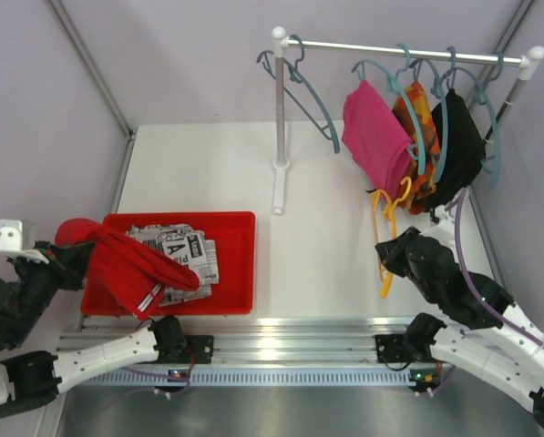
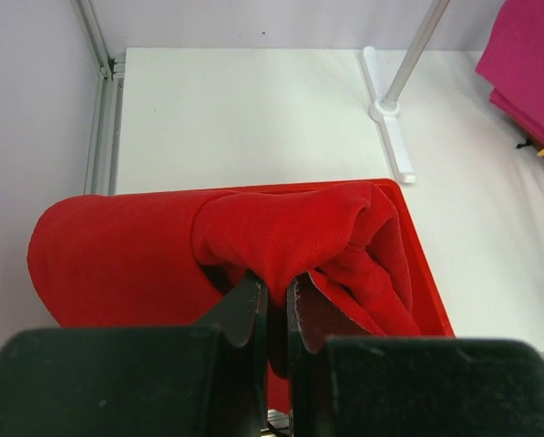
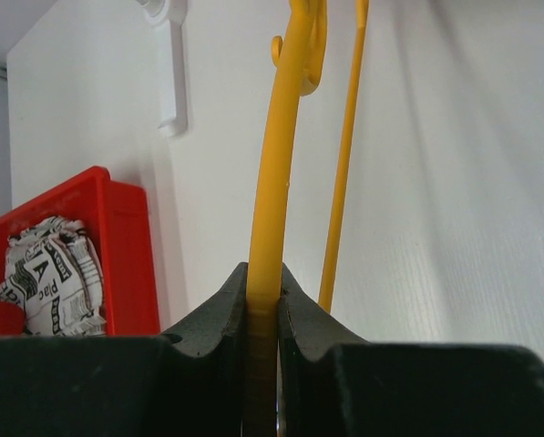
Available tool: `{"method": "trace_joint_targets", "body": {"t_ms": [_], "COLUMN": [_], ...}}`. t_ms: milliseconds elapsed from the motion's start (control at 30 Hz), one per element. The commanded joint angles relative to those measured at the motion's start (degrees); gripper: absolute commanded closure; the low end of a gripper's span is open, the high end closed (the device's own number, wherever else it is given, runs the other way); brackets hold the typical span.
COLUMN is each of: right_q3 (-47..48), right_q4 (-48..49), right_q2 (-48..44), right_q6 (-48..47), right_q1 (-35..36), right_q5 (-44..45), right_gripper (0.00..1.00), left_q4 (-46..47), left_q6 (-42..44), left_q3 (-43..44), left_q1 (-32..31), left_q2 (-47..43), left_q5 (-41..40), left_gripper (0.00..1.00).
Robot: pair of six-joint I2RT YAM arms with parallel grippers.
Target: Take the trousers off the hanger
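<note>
My left gripper (image 2: 276,305) is shut on the red trousers (image 2: 281,228) and holds them over the left end of the red tray (image 1: 235,264). In the top view the red trousers (image 1: 121,264) drape over the tray's left wall. The black-and-white patterned trousers (image 1: 185,250) lie in the tray. My right gripper (image 1: 387,255) is shut on a bare yellow hanger (image 3: 276,164) above the table at the right. The magenta pink trousers (image 1: 374,137), orange camouflage trousers (image 1: 415,114) and plain black trousers (image 1: 460,146) hang on teal hangers on the rail (image 1: 344,45).
An empty teal hanger (image 1: 303,91) hangs at the rail's left end. The rack's white post (image 1: 280,118) and foot stand mid-table, behind the tray. Purple walls enclose the white table. A metal rail runs along the near edge.
</note>
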Motion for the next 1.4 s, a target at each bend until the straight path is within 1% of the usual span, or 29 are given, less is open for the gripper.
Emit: {"method": "trace_joint_targets", "body": {"t_ms": [0, 100, 200, 267, 300, 333, 367, 400, 467, 500, 533, 600, 733, 800, 900, 933, 1000, 1233, 1333, 1367], "right_q3": [-0.09, -0.61, -1.14, -1.32, -1.49, -1.49, -1.58, -1.84, -2.11, -2.46, -2.55, -2.72, -3.33, -3.95, -5.09, -5.36, -5.27, -4.48, -4.92, -4.92], "right_q4": [-0.11, -0.37, -0.81, -1.51, -1.86, -1.95, -2.13, -2.04, -1.87, -1.43, -1.17, -0.9, -1.34, -1.25, -0.55, -0.37, -0.29, -1.08, -0.2, 0.06], "right_q2": [0.15, -0.47, -1.34, -1.79, -2.14, -2.31, -2.4, -2.49, -2.58, -2.32, -2.32, -1.97, -2.05, -2.84, -4.07, -4.33, -4.77, -5.21, -5.65, -5.66], "right_q6": [0.75, 0.93, 1.28, 1.28, 1.28, 1.28, 1.28, 1.28, 1.46, 1.54, 1.63, 1.46, 1.63, 2.07, 2.25, 2.16, 1.55, -0.39, -1.27, -1.44], "right_q1": [-0.05, -0.05, -0.05, -0.05, -0.13, -0.14, -0.14, -0.05, -0.05, -0.13, -0.14, -0.05, -0.05, -0.05, -0.14, -0.14, -0.14, -0.14, -0.14, -0.14], "right_q5": [2.31, 2.31, 2.4, 2.66, 3.18, 3.45, 3.71, 3.89, 4.15, 4.07, 3.89, 3.72, 3.63, 3.45, 3.28, 3.36, 3.28, 3.54, 3.28, 3.19], "right_gripper": [1.0, 1.0, 1.0, 1.0, 1.0, 1.0, 1.0, 1.0, 1.0, 1.0, 1.0, 1.0, 1.0, 1.0, 1.0, 1.0, 1.0, 1.0, 1.0, 1.0], "left_q4": [-0.32, -0.06, 0.12, -0.14, -2.49, -3.21, -3.22, -3.13, -3.13, -3.13, -2.7, -1.91, -2.16, -1.73, 1.17, 2.31, 4.6, 9.34, 10.93, 10.93], "left_q6": [-0.69, 0.18, 0.71, 0.37, 0.19, 0.1, 2.62, 3.17, 2.74, 2.65, 2.65, 2.73, 1.07, -1.13, -2.98, -3.24, -4.64, -7.19, -8.95, -11.04], "left_q3": [2.7, 3.75, 7.0, 10.86, 14.18, 15.35, 15.88, 16.06, 14.05, 12.47, 8.37, 6.14, 4.64, 2.71, -3.69, -7.11, -11.07, -18.02, -21.1, -21.72], "left_q1": [0.36, 0.36, 0.27, 0.36, 0.62, 0.97, 1.67, 2.28, 2.82, 2.73, 2.82, 2.82, 2.82, 2.73, 2.73, 2.73, 2.73, 2.73, 2.73, 2.73], "left_q2": [-1.49, -2.54, -4.82, -5.8, -5.54, -5.45, -5.36, -5.28, -5.36, -5.45, -5.54, -5.1, -3.61, -3.17, -2.29, -1.85, -0.1, 7.29, 12.81, 14.66], "left_q5": [-2.22, -2.83, -3.71, -2.93, -2.23, -1.78, -0.39, 0.5, 4.27, 4.98, 5.51, 7.09, 5.52, 4.72, 6.21, 6.39, 6.04, 3.5, 0.69, -1.93], "left_gripper": [1.0, 1.0, 1.0, 1.0, 1.0, 1.0, 1.0, 1.0, 1.0, 1.0, 1.0, 1.0, 1.0, 1.0, 1.0, 1.0, 1.0, 1.0, 1.0, 1.0]}}
